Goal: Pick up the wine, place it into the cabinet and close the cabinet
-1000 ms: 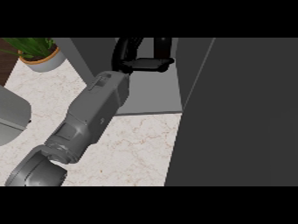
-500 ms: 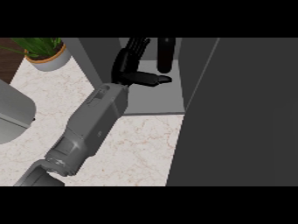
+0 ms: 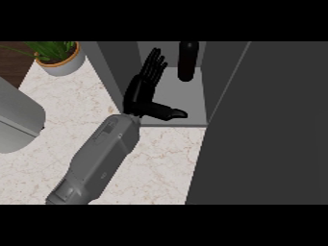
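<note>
The wine bottle [image 3: 187,60], dark and slim, stands upright on the cabinet's grey floor [image 3: 187,103], towards the back of the opening. My left hand [image 3: 144,91] is open at the cabinet's front left. Its fingers point up into the opening and its thumb sticks out to the right. A small gap separates the fingers from the bottle, and the hand holds nothing. The cabinet door [image 3: 280,125] is a wide dark panel standing open on the right. My right hand does not show.
A potted green plant [image 3: 58,56] stands at the back left on the marble counter [image 3: 159,163]. A large rounded grey body [image 3: 6,120] fills the left edge. The cabinet's left wall [image 3: 117,72] lies just beside my hand.
My left hand was curled round the bottle a second ago. It has let go and straightened its fingers, and now sits left of the bottle, which stays standing in the cabinet.
</note>
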You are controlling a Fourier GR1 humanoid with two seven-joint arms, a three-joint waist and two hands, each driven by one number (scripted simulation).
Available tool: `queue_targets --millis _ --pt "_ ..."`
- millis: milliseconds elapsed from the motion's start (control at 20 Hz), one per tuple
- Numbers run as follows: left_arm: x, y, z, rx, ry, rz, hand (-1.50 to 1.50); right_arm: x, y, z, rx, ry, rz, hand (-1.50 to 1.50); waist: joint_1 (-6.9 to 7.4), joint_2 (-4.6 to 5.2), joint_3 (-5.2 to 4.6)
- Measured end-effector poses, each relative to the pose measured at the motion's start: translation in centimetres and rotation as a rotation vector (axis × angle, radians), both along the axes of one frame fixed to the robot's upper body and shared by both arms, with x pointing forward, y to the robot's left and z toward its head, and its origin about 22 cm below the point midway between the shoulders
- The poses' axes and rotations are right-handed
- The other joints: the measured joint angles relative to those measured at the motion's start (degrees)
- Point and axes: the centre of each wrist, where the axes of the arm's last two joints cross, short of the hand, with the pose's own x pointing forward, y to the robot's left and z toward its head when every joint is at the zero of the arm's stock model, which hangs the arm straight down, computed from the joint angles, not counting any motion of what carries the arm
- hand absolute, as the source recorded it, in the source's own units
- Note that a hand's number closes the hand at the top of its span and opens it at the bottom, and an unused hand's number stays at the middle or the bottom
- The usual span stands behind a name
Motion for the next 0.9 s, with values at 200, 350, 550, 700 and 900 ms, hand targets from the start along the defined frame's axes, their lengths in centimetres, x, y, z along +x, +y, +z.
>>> queue_targets --millis 200,350,550,700,900 --pt "-2.3 0.3 -0.9 -0.016 0.017 -0.016 -1.5 -0.1 0.0 0.0 0.0 0.006 -0.008 -1.5 0.51 -0.03 0.0" --pt "-4.5 0.8 -1.7 -0.024 0.028 -0.02 -1.5 -0.1 0.0 -0.1 0.001 0.01 -0.014 -1.5 0.53 0.04 0.0" --pt "-7.2 2.0 -2.0 -0.051 0.039 -0.008 -1.5 -0.1 -0.1 0.0 -0.01 0.007 -0.013 -1.5 0.4 0.22 0.01" --pt "-9.1 3.8 -2.7 -0.068 0.047 -0.002 -1.5 -0.2 -0.3 0.0 -0.028 0.009 -0.008 -1.5 0.04 0.4 -0.01" --pt "-10.8 5.5 -2.5 -0.107 0.049 0.007 -1.5 -0.1 -0.3 0.1 -0.06 0.018 0.035 -1.5 -0.28 0.59 -0.02"
